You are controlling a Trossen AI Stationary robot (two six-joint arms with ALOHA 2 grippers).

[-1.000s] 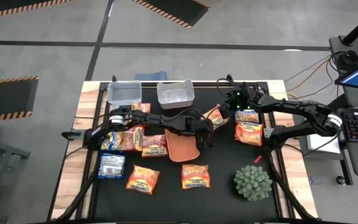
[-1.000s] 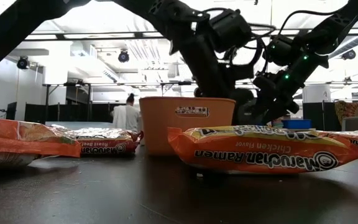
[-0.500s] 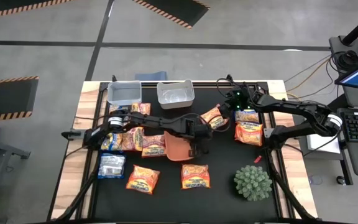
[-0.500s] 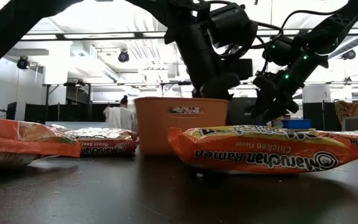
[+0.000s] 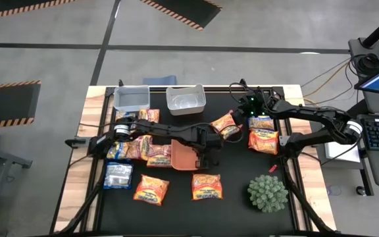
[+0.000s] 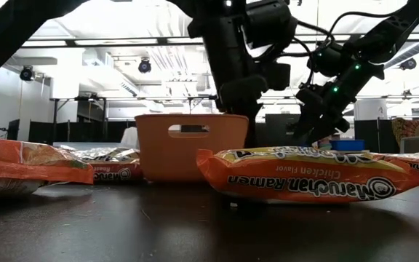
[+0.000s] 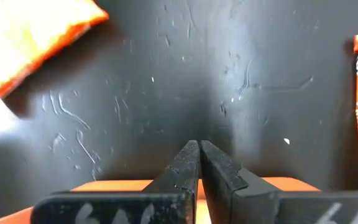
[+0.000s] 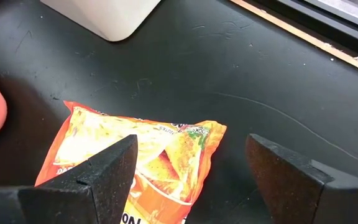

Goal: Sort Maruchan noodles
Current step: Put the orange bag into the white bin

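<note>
Left gripper (image 5: 207,157): jaws together on plain orange rounded plastic tray (image 5: 184,157) rim | Right gripper (image 8: 188,163): jaws apart above crinkly orange-yellow ramen packet (image 8: 138,158), likely lining up to pick it for sorting

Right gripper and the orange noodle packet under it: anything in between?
Nothing. In the right wrist view, the open right gripper hangs over the packet, with no object between them.
</note>
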